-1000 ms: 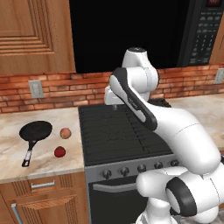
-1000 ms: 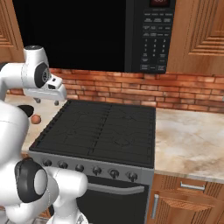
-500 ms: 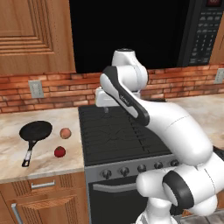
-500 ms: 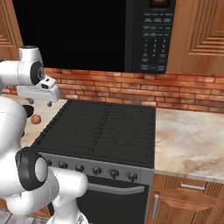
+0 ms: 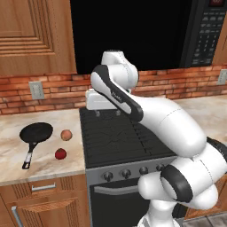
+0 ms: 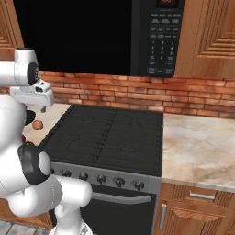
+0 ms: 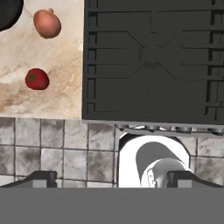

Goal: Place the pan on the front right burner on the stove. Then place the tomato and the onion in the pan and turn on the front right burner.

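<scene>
The black pan (image 5: 36,132) lies on the left counter with its handle toward the front edge; its rim shows in the hand view (image 7: 8,13). To its right sits the onion (image 5: 66,135) (image 7: 47,23), and in front of that the tomato (image 5: 60,154) (image 7: 37,79). My gripper (image 5: 107,114) hangs open and empty over the back left part of the stove (image 5: 115,137), pointing down, apart from all three. Its fingertips (image 7: 41,177) stand wide apart. The front right burner (image 6: 133,149) is bare.
A row of dark knobs (image 6: 101,179) runs along the stove front above the oven handle. A microwave (image 6: 160,36) hangs over the cooktop. Marble counter (image 6: 197,147) extends right of the stove. An outlet (image 5: 36,90) sits on the brick wall behind the pan.
The arm has swung left across the back of the stove, bringing the hand nearer the left counter. Pan, onion and tomato have stayed put.
</scene>
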You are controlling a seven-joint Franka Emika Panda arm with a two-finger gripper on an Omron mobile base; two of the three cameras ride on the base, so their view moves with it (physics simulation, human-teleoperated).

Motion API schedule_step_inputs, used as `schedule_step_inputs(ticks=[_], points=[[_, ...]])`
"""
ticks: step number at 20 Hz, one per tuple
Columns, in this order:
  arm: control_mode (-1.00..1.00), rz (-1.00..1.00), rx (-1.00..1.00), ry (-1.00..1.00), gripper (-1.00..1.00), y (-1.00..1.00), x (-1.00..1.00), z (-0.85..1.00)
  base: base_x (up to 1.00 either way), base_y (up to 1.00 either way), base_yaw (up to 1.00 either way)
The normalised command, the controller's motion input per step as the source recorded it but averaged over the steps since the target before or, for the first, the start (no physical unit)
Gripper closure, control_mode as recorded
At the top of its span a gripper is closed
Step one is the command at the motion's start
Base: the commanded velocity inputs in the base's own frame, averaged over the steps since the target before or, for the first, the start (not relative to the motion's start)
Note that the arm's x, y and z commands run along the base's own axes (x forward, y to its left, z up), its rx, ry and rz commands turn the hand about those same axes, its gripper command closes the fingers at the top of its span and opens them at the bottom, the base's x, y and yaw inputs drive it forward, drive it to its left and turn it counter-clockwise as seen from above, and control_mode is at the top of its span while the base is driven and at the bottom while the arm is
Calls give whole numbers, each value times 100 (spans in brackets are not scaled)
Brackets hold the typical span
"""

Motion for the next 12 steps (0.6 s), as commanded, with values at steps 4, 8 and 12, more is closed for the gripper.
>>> schedule_step_inputs(ticks=[4, 8, 12], points=[[-100, 0, 0, 8, -100, 34, 0, -3, 0, 0, 0], [-100, 0, 0, 8, -100, 31, 0, -3, 0, 0, 0], [-100, 0, 0, 9, -100, 32, 0, -6, 0, 0, 0]])
